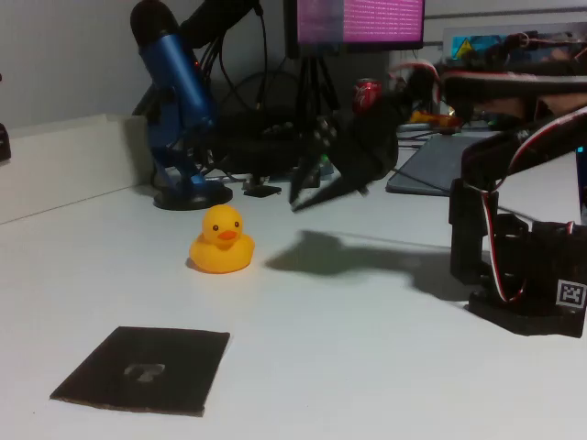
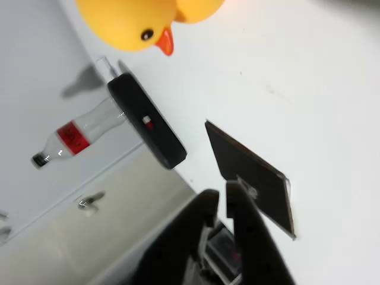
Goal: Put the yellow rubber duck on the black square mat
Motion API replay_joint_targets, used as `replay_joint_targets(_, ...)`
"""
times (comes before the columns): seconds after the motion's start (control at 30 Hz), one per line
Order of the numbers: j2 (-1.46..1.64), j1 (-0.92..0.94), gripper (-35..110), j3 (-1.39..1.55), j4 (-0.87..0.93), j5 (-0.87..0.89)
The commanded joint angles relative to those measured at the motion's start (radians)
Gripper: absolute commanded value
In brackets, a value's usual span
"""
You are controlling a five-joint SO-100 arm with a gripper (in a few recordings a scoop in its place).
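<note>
The yellow rubber duck (image 1: 221,241) stands upright on the white table, facing the fixed camera; in the wrist view the duck (image 2: 133,24) is at the top edge. The black square mat (image 1: 142,369) lies flat near the front left, well apart from the duck, and shows as a dark slab (image 2: 249,169) just past my fingers in the wrist view. My black gripper (image 1: 295,200) hangs above the table to the right of the duck, not touching it. Its fingers (image 2: 239,205) sit nearly together with nothing between them.
A blue microphone on a round stand (image 1: 176,101) rises behind the duck, with cables and a monitor further back. My arm's base (image 1: 518,275) stands at the right. The wrist view has a black flat device (image 2: 145,122) and a plastic bottle (image 2: 71,136).
</note>
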Motion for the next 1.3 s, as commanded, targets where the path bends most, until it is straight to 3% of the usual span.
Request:
replay_joint_targets(0.0, -0.11, -0.003, 1, -0.169, -0.002, -0.009)
replay_joint_targets(0.7, -0.626, 0.002, 1, -0.98, 0.011, -0.012)
replay_joint_targets(1.27, -0.861, 0.204, 1, -1.132, 0.017, -0.017)
